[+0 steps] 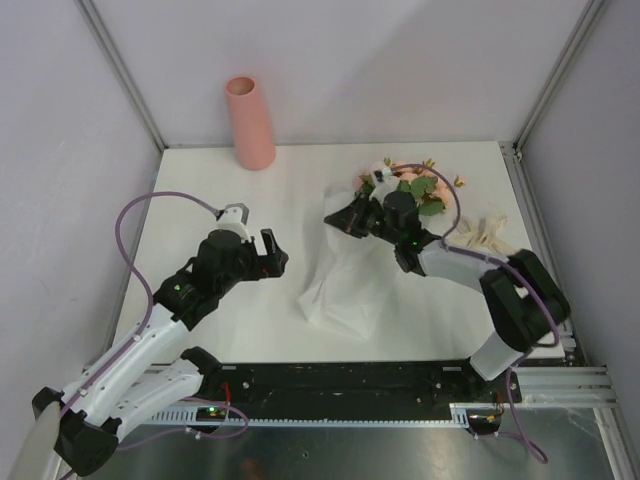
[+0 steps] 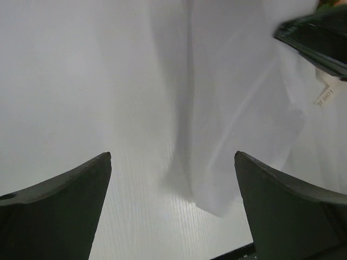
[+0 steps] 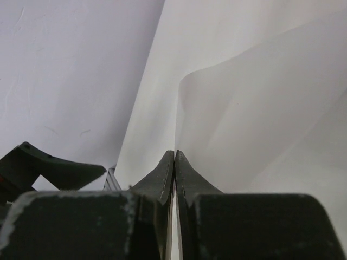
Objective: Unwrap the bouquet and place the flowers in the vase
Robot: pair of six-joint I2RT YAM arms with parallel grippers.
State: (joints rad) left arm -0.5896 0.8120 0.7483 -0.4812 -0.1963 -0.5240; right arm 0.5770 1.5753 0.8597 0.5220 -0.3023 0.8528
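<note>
A: Where's the bouquet [image 1: 350, 262]?

B: Right of centre on the surface [image 1: 230, 190]. The flowers [image 1: 412, 187] are at the far end and the paper wrap [image 1: 335, 295] fans out toward the arms. What looks like the cream ribbon [image 1: 488, 233] lies apart, near the right edge.

A: Claws?

B: R claw [image 3: 174, 157] is pinched fully shut. The wrist cam shows a thin paper edge running into the seam btwn its fingers, so it prob has the wrap. L claw [image 2: 172, 157] is wide open w/ nothing in it, hovering just left of the paper.

A: How will it handle?

B: The paper's very light, thin and floppy. It'll crease and slide, and could tear if yanked. I'd grip it at an edge, as R does. The stems are thin and the blooms delicate, so hold the stems low, not the heads. I can't see the stems from here, as the arm and paper hide them.

A: And the vase [image 1: 250, 122]?

B: Upright at the far left, well apart from the flowers. It's tall w/ a narrow mouth, so prob tippy.

A: Room?

B: White matte surface, pale walls [image 1: 350, 60] on three sides, metal frame posts at the corners.
</note>
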